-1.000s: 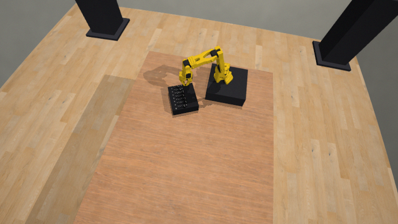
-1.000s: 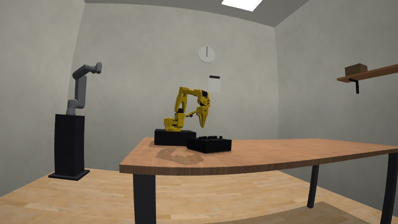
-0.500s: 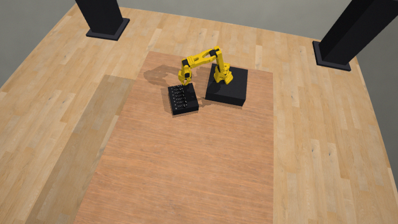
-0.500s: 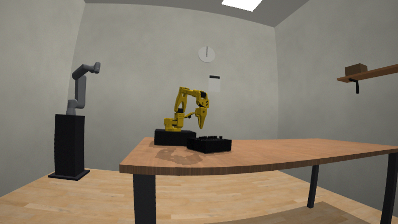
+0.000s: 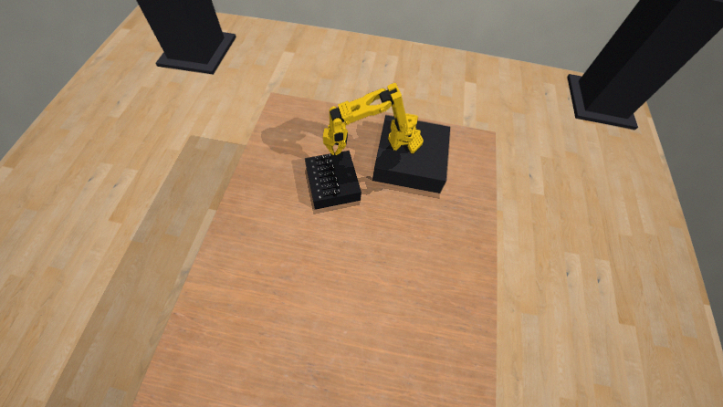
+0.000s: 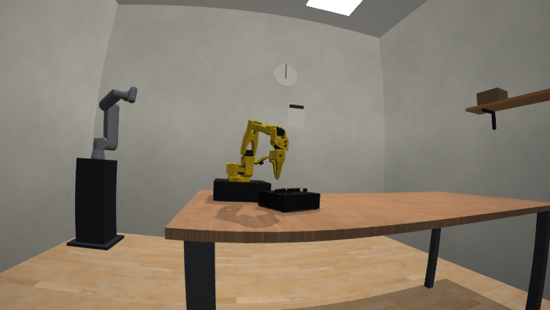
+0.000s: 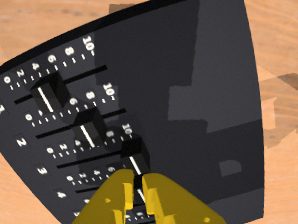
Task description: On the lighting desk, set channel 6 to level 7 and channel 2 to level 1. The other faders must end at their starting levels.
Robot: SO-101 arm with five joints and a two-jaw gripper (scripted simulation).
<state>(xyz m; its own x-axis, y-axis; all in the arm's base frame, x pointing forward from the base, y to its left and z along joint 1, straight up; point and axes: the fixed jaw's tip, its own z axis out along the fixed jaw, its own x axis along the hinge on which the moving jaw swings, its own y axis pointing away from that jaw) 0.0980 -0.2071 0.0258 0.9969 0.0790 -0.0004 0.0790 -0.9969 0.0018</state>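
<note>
Gripper (image 5: 336, 150) was clenched on nothing, tips pointing down, hovering above the 12 o'clock edge of the lighting desk (image 5: 349, 188). Desk sat on the table (image 5: 329, 303), just beside the black base block (image 5: 430, 172), at its 9 o'clock. Fader knobs (image 7: 85, 135) were visible in the wrist view; some levels readable.

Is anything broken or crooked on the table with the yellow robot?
Nothing stands out. The black lighting desk lies flat on the wooden table, slightly turned relative to the table edge, with no visible damage. The robot's hand is shut, holds nothing and hangs above the desk's sliders.
</note>
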